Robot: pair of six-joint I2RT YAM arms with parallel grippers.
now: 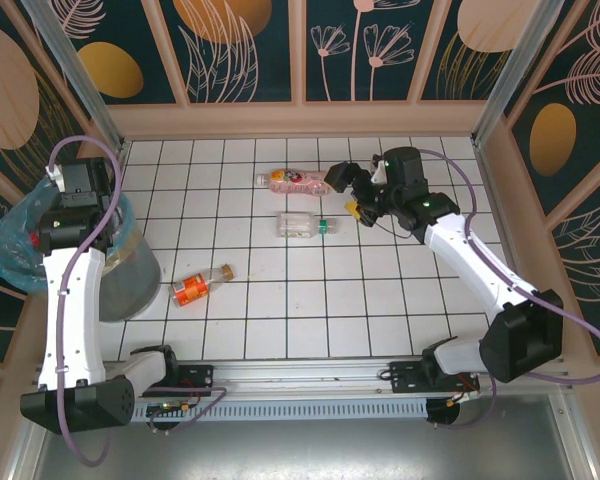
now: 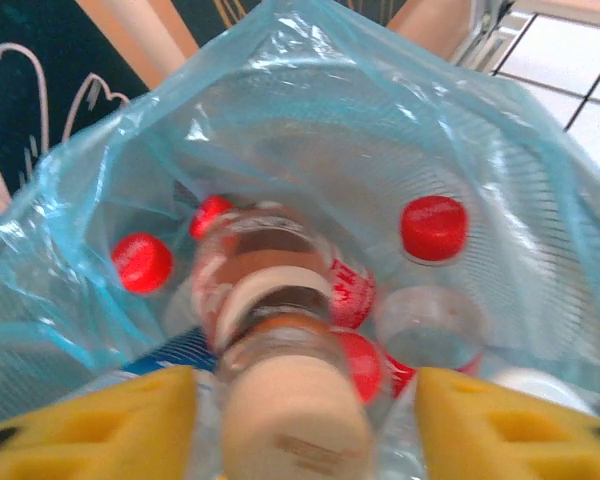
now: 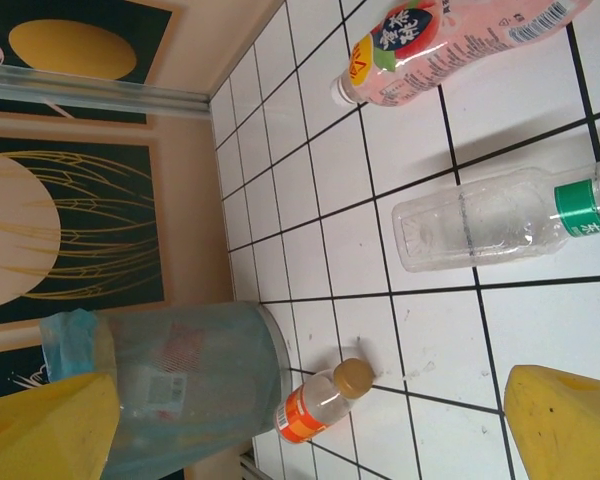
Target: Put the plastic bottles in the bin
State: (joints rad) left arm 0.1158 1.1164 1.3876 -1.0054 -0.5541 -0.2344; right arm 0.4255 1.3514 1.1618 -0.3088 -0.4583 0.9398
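Clear plastic bottle with tan cap [image 2: 280, 330] loose inside spread left gripper [image 2: 300, 410], centred over blue-bagged round grey bin [image 2: 480, 150] for clean drop. Right gripper [image 1: 348, 195] splayed wide near pink-labelled plastic bottle [image 1: 295, 180] on white tiled table [image 1: 280, 320], likely next pick.

three bottles [image 1: 305, 225] on the table [image 1: 380, 300] right of the bin [image 1: 130, 285]
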